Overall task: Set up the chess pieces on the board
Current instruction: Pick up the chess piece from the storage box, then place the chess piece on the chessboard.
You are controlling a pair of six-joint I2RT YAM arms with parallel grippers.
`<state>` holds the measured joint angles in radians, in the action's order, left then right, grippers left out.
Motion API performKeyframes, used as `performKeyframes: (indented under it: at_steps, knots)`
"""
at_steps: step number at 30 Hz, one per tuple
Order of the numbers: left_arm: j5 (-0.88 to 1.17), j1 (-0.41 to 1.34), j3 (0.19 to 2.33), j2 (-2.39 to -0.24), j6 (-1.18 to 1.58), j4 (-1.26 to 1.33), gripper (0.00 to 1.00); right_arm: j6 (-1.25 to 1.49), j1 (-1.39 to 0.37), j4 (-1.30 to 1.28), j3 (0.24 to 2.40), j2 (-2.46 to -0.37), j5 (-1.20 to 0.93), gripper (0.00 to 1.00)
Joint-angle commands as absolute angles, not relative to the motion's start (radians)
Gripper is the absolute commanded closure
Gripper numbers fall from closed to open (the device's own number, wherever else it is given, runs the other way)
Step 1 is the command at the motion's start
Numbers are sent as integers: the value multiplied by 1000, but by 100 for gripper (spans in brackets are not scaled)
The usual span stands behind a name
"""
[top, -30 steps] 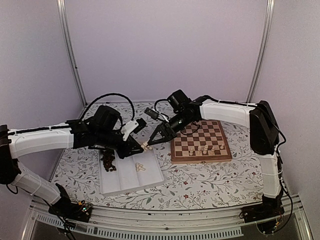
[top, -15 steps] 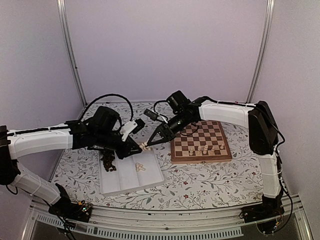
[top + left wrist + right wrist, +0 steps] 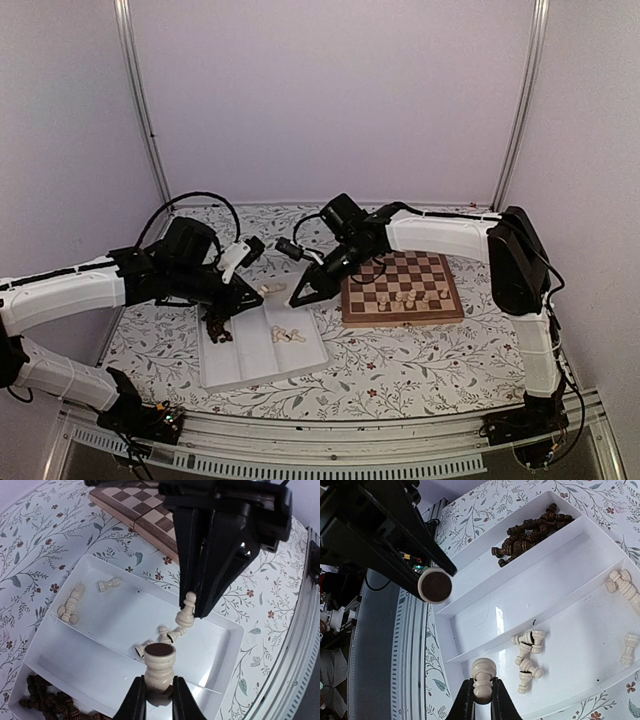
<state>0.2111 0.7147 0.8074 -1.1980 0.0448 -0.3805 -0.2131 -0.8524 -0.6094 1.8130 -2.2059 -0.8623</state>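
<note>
We see pale lilac walls [image 3: 330, 100] at the back and sides, with two slim silver metal poles [image 3: 140, 100] rising along the rear corners. Our bench [image 3: 400, 365] wears a white cloth [image 3: 150, 335] printed with leafy sprigs and small red flowers, and a silver aluminium rail [image 3: 330, 432] edges its near side.

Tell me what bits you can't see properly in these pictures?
- Top view: the pieces on the board are too small to name.
- Left wrist view: the top edge cuts the board, the bottom corner cuts the dark pieces; the left fingers hide the far end of their cream piece.
- Right wrist view: no board; the right fingers partly cover the head of their pawn.
</note>
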Motion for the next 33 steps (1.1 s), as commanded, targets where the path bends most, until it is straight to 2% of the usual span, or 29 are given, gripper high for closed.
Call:
performKeyframes:
  at_steps: [1,8,17,25,33]
  knots:
    - [204,685,814,-1206,66,-369,99,-280,-866,-650,1814,-2176,-760,99]
    - [163,676,952,-1270,45,-404,98,-410,-791,-694,1646,-1966,-552,100]
    - [202,678,1152,-1446,3,-413,97,-491,-496,-779,1488,-1738,-355,100]
    - [261,642,1123,-1514,-11,-358,97,-633,-408,-851,1403,-1707,-134,100]
    - [248,630,1058,-1461,-15,-329,96,-652,-407,-887,1362,-1797,-88,100]
